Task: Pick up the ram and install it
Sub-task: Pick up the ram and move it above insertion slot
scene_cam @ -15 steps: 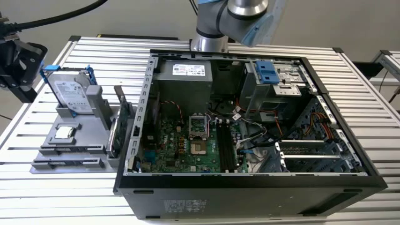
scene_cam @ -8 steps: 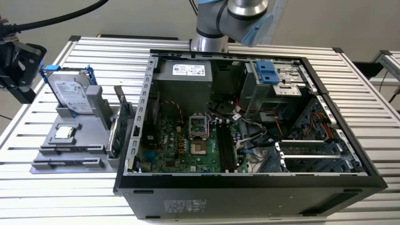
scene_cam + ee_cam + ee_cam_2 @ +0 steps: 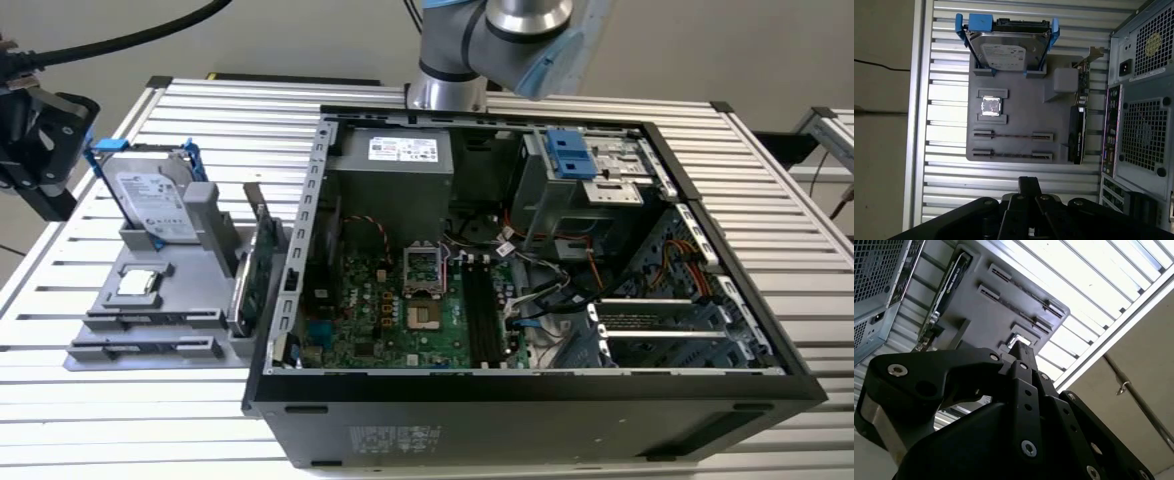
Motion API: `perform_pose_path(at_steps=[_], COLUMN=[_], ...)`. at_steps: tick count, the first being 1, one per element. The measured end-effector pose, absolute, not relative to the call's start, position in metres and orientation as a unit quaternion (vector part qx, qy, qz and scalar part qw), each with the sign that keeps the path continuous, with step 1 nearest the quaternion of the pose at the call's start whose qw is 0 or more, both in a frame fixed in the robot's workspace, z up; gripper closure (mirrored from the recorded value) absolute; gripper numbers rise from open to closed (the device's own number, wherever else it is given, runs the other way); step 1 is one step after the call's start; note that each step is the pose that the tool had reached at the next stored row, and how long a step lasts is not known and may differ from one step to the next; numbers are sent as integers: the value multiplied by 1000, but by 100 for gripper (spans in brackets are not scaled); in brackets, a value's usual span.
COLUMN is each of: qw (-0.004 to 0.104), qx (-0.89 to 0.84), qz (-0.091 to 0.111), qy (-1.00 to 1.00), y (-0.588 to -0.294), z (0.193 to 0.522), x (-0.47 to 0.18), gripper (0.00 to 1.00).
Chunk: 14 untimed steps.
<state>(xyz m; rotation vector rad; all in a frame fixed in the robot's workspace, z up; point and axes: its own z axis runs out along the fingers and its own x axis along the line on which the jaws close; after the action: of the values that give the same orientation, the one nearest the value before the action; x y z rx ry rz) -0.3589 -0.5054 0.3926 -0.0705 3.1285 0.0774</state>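
**A:** Status? Where's the ram?

**B:** The ram (image 3: 1013, 154) is on edge in the grey holder (image 3: 1026, 112), in the slot row along the holder's edge farthest from the hard drive (image 3: 1006, 50). A twin stick (image 3: 1013, 135) is in the next row. End brackets keep both upright, probably so the flat faces can be pinched from above.

**A:** Gripper?

**B:** My gripper (image 3: 1029, 182) has its fingers pressed together with nothing between them. It hangs high above the table (image 3: 944, 190), apart from the ram.

**A:** Anything in the way?

**B:** The processor chip (image 3: 990, 106) is mid-holder, clear of the rows. The expansion card (image 3: 1077, 135) stands along the holder's case-side edge, just beside the row ends, so it's tight there. Inside the PC case (image 3: 534, 405) the memory slots (image 3: 481, 315) look empty. Loose cables (image 3: 537, 305) crowd one side.
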Motion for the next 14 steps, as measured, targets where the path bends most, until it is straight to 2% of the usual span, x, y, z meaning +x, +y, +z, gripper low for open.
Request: perform_pose_path(at_steps=[14], qw=[5], qx=[-62], qz=[25], qy=[998], y=[-505], z=[393], x=[-359], gripper=[100])
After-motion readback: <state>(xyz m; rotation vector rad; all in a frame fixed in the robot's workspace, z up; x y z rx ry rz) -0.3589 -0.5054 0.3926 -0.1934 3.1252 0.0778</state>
